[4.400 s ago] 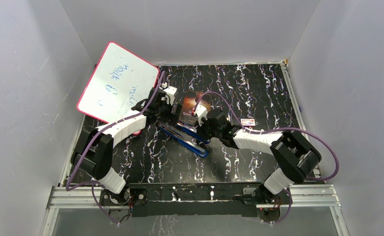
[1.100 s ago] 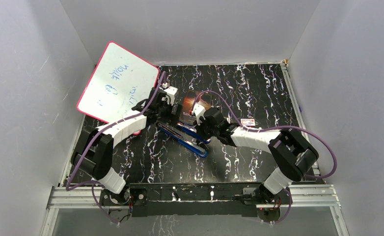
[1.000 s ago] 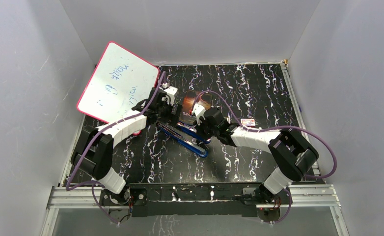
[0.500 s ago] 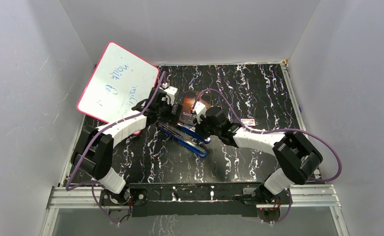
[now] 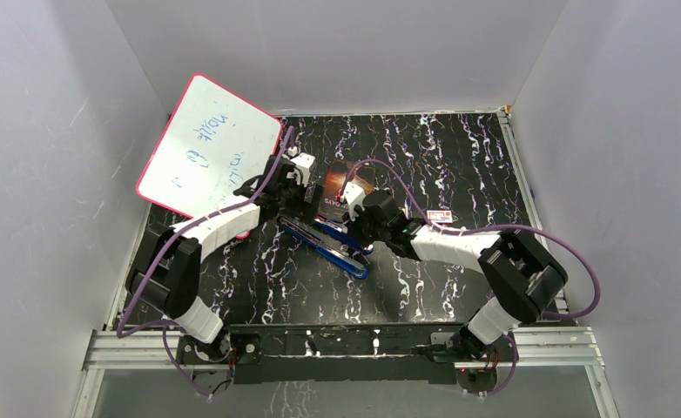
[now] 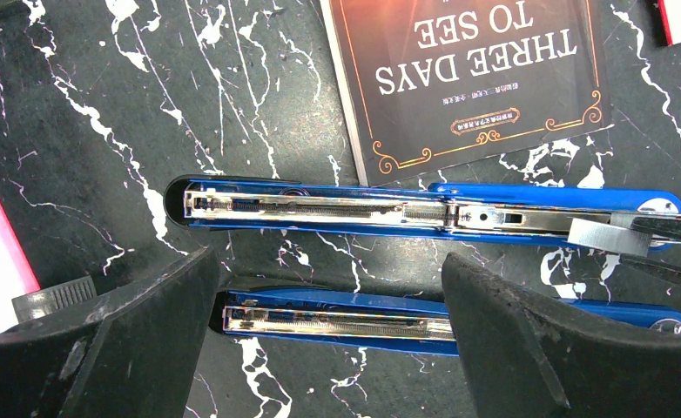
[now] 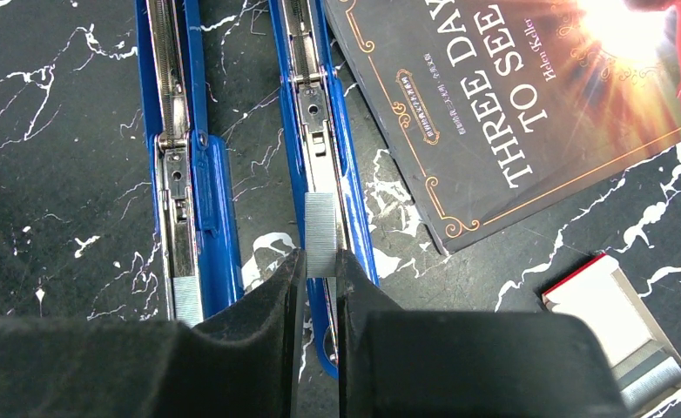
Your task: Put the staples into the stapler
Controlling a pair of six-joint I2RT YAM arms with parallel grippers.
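Black, white-veined tabletop (image 5: pixel 459 157) lay beneath both arms. Over the last second only the right arm's elbow had swayed. The right gripper (image 7: pixel 320 259) stayed pinched on the strip of staples (image 7: pixel 320 225) above the open channel of the farther stapler (image 7: pixel 315 131), just beside the book (image 7: pixel 511 104), so loading seemed held at alignment, the strip not yet seated. The left gripper (image 6: pixel 330 266) hovered spread wide, holding nothing. The cover read "THREE DAYS TO SEE" and "Helen Keller"; the whiteboard (image 5: pixel 208 157) scrawl was illegible.

Pink-rimmed whiteboard (image 5: pixel 208 144), dark book (image 6: pixel 476 78), small box (image 7: pixel 617 320)
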